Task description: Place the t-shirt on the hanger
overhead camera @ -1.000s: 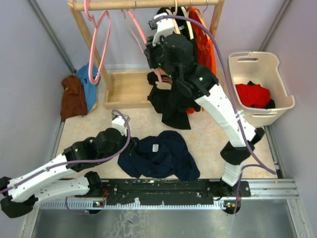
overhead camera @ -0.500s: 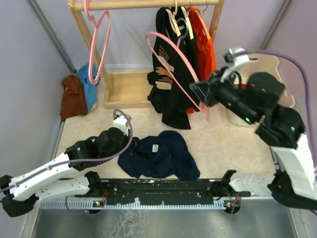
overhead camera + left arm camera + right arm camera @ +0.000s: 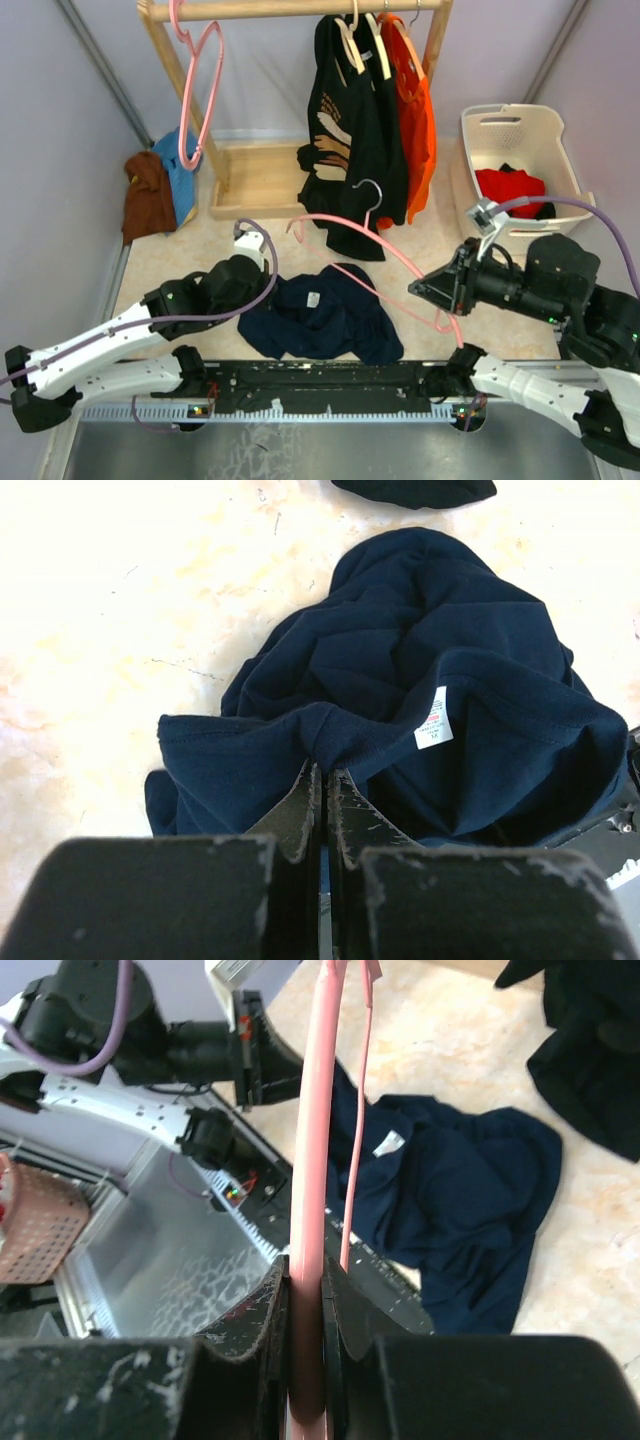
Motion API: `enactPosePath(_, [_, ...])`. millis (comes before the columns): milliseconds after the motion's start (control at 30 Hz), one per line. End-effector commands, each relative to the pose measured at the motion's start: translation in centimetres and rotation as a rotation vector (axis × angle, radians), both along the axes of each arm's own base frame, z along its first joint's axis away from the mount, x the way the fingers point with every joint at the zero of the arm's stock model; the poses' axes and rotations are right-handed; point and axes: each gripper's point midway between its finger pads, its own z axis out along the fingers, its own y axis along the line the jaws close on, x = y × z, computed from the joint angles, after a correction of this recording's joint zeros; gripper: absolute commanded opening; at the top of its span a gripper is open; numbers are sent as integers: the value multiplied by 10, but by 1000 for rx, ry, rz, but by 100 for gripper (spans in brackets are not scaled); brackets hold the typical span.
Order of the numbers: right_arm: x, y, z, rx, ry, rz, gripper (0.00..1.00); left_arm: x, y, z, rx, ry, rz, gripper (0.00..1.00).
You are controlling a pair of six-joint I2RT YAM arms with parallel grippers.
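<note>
The right end effector (image 3: 305,1282) grasps the hanger (image 3: 320,1110) over the crumpled t-shirt (image 3: 320,315). The left end effector (image 3: 322,777), clenched at the t-shirt's edge, holds it up. The hanger could snag bunched cloth.

- t-shirt (image 3: 320,318): plain dark navy, white neck label
- hanger (image 3: 395,258): pink, silver hook
- black shirt (image 3: 345,130) at 12 o'clock: tan print
- orange shirt (image 3: 418,110): plain
- basket (image 3: 520,112) at 2 o'clock: cream
</note>
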Motion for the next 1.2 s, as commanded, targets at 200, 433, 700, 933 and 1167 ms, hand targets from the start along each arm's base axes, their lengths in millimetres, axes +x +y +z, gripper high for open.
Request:
enactPosePath(200, [-60,-18,1,156,103,128,0,7,-2,13,-12,-12,40,0])
enactPosePath(433, [-76,-29,-18,175,164,136,0,7,0,13,-4,-6,48,0])
enactPosePath(700, [-74,-21,-35,197,195,136,0,8,-2,15,-1,-7,43,0])
enactPosePath(933, [-58,-4,-51,223,198,124,0,7,-2,18,-4,-7,37,0])
enactPosePath(1167, [-46,16,-54,287,175,147,0,5,-2,22,-6,-3,32,0])
